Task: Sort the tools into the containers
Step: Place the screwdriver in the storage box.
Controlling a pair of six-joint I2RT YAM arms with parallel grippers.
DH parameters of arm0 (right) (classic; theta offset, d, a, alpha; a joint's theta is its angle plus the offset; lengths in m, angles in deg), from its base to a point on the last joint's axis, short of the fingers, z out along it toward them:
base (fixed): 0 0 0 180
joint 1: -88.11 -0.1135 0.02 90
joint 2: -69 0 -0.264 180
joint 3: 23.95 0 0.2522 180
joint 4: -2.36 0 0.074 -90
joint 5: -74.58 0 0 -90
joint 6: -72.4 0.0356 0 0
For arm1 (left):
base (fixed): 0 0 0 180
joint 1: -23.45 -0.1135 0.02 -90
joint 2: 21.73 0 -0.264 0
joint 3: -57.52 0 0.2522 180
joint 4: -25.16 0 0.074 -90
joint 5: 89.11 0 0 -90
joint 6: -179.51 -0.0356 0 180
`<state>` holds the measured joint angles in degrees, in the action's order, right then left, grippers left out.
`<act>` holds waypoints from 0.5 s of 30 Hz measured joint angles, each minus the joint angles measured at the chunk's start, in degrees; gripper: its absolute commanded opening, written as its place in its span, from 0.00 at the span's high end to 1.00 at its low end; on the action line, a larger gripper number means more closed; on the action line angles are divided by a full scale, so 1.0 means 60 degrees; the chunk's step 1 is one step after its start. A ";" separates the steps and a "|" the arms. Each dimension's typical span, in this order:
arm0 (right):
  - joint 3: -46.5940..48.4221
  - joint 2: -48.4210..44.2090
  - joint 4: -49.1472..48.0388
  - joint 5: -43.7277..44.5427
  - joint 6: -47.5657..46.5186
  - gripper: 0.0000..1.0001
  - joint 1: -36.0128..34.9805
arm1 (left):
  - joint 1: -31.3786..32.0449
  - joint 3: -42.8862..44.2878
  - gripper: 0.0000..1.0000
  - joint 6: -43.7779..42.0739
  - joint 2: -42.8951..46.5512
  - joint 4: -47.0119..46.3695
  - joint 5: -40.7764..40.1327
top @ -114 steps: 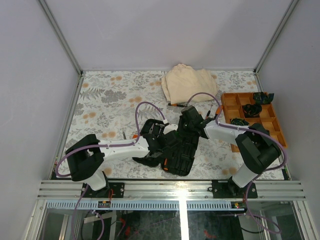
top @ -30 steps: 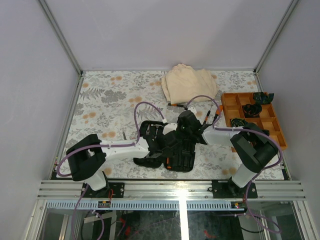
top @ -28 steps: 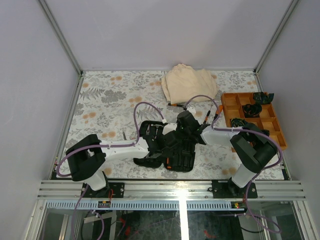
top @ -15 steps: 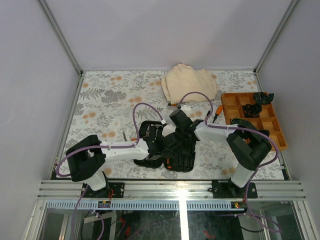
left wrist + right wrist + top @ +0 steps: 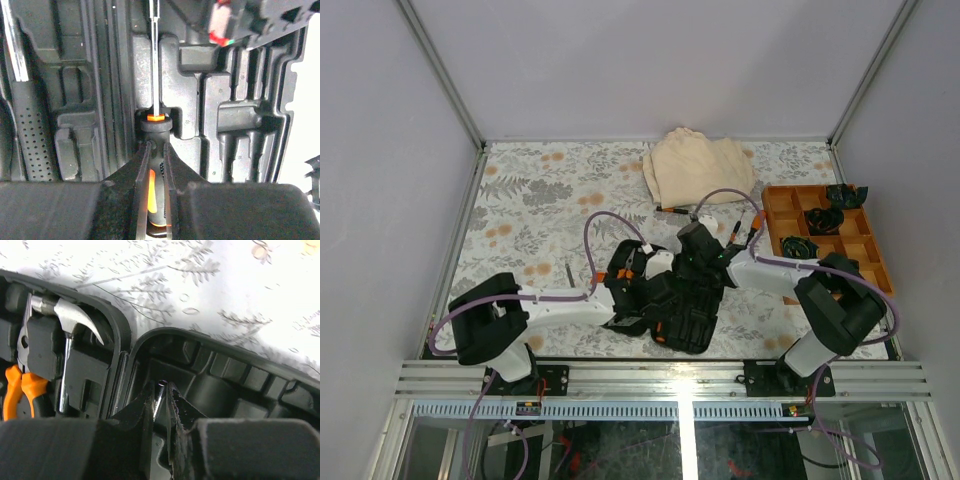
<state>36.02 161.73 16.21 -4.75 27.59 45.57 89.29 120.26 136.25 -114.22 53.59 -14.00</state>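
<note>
Left pincer (image 5: 157, 147) is clenched on the screwdriver (image 5: 155, 121) handle, shaft lying along a slot in the tool case (image 5: 220, 115). Right pincer (image 5: 160, 391) seems pinched on its tip. If I let go unevenly, I reckon it'll sit crooked, not seated.
</note>
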 measured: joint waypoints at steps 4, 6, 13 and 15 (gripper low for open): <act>-0.0036 -0.0397 0.0831 -0.0302 -0.0157 0.81 0.0310 | 0.0084 0.0040 1.00 0.0084 -0.0058 -0.0091 0.0288; 0.0004 -0.0433 0.1027 -0.0539 -0.0237 0.78 0.0452 | 0.0084 0.0073 1.00 0.0109 -0.0084 -0.0091 0.0361; 0.0346 -0.0492 0.1523 -0.1461 -0.0641 0.63 0.0823 | 0.0084 0.0142 1.00 0.0178 -0.0124 -0.0047 0.0426; 0.0350 -0.0805 0.1599 -0.1526 -0.0714 0.60 0.0838 | 0.0080 0.0164 1.00 0.0200 -0.0135 -0.0015 0.0426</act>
<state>38.12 156.90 25.81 -13.91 23.31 50.59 89.77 121.24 137.45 -115.03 53.51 -11.44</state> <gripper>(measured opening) 0.364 0.106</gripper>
